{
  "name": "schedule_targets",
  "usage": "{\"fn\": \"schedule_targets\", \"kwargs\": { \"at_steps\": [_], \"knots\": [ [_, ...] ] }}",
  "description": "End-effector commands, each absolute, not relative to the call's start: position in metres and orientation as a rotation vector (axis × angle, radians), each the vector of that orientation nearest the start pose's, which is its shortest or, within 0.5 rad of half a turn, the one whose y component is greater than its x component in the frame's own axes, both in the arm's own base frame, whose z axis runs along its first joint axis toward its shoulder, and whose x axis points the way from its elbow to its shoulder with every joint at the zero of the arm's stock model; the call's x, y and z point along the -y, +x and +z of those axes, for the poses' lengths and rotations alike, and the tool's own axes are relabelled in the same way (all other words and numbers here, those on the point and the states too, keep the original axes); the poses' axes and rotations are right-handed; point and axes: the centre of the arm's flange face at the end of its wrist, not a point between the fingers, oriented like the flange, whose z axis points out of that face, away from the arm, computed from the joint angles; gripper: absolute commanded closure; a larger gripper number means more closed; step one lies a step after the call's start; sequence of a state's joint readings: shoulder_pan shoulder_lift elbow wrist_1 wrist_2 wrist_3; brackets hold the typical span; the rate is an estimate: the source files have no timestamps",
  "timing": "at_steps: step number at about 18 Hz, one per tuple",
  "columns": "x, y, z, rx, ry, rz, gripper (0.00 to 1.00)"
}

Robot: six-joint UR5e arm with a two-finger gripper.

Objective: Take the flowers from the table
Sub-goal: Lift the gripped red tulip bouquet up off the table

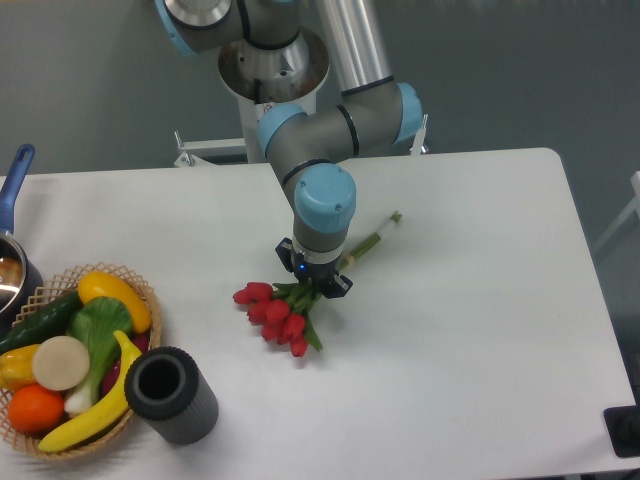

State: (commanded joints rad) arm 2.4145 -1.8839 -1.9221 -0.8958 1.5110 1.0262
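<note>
Flowers [275, 312] lie on the white tabletop [480, 330], long axis on a diagonal: red heads toward the lower left of the claw [313, 285], pale stems running out to its upper right, stem tips ending well past the wrist. The heads look bunched tightly together. Green leaves fan just below the claw.

Claw comes straight down over the bunch where leaves meet stems. Fingers [337, 283] sit close on either side of the stems and appear clenched on the flowers, though the contact itself is hidden under the wrist. Heads seem to rest on or just above the tabletop; cannot tell which.

Far to the claw's lower left, a wicker basket [135, 283] holds a banana, cucumber, orange, a leafy green and other produce. Just right of the basket, between it and the claw, a dark cylinder cup [172, 396] stands upright, open mouth up, inside dark. At the far left edge, a pan [12, 262] with a blue handle, partly cut off.
</note>
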Motion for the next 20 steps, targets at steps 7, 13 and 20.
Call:
{"fn": "schedule_targets", "kwargs": {
  "at_steps": [7, 13, 20],
  "knots": [
    [-0.461, -0.321, 0.292, -0.288, -3.023, 0.073, 0.9],
    [-0.478, -0.342, 0.358, -0.284, -3.038, 0.052, 0.91],
    [-0.474, -0.359, 0.422, -0.285, -3.083, 0.074, 0.93]
  ]
}}
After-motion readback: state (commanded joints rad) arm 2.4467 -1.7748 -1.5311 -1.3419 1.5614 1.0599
